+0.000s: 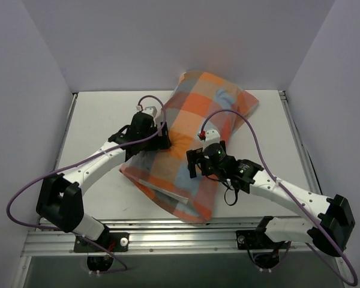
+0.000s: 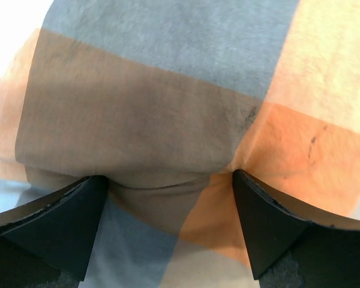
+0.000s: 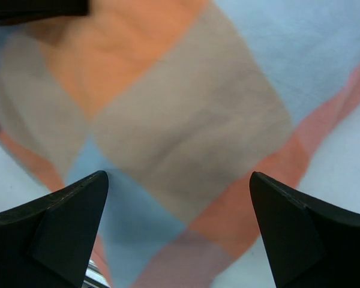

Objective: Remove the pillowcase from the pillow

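Enclosing pillow, apparently whole: pillowcase (image 1: 210,102); left claw (image 2: 168,192), right claw (image 3: 179,198) spread.

one checked pillowcase (image 1: 198,141), one white table (image 1: 99,117), two pincers, left pincer (image 2: 169,183) and right pincer (image 3: 179,180)

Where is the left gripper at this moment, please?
In the top view, the left gripper presses on the pillowcase at its left edge, beside the right gripper.

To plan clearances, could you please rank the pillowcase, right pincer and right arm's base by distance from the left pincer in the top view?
1. pillowcase, touching the left pincer, on its right.
2. right pincer, across the pillowcase, toward the front.
3. right arm's base, at the front right edge.
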Tool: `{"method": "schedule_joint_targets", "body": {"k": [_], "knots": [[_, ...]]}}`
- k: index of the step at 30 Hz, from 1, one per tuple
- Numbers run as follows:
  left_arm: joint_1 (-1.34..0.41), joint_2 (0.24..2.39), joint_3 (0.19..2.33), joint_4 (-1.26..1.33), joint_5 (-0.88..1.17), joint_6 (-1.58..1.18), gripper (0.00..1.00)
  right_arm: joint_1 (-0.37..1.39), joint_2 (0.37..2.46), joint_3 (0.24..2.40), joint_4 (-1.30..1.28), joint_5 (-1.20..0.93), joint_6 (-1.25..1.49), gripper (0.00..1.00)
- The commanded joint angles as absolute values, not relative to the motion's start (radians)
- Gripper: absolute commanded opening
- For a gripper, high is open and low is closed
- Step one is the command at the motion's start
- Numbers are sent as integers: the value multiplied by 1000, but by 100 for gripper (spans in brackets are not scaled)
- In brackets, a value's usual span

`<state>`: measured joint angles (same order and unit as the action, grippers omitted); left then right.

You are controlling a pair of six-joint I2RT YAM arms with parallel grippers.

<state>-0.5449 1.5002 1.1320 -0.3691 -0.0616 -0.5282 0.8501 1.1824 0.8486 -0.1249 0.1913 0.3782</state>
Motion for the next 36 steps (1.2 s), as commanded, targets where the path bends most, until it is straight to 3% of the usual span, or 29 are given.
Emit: {"method": "schedule_joint_targets", "body": {"k": [1, 5, 10, 14, 19, 24, 36], "knots": [[-566, 1525, 1230, -271, 26, -551, 94, 923, 1135, 920, -181, 351, 332, 100], [-546, 1447, 1278, -345, -63, -532, 94, 1043, 1157, 968, -195, 429, 273, 99], [-376, 1307, 1270, -458, -55, -546, 94, 1198, 1256, 1025, -176, 521, 195, 94], [-249, 1166, 1200, -532, -110, -482, 94, 1291, 1363, 1087, -149, 538, 135, 87], [-126, 982, 1046, -551, -164, -425, 94, 1359, 1537, 1167, -121, 571, 58, 86], [-114, 876, 895, -509, -271, -422, 94, 1417, 1707, 1274, -123, 650, -1, 86], [-115, 891, 899, -531, -334, -402, 94, 1476, 1956, 1394, -78, 813, -147, 83]]}}
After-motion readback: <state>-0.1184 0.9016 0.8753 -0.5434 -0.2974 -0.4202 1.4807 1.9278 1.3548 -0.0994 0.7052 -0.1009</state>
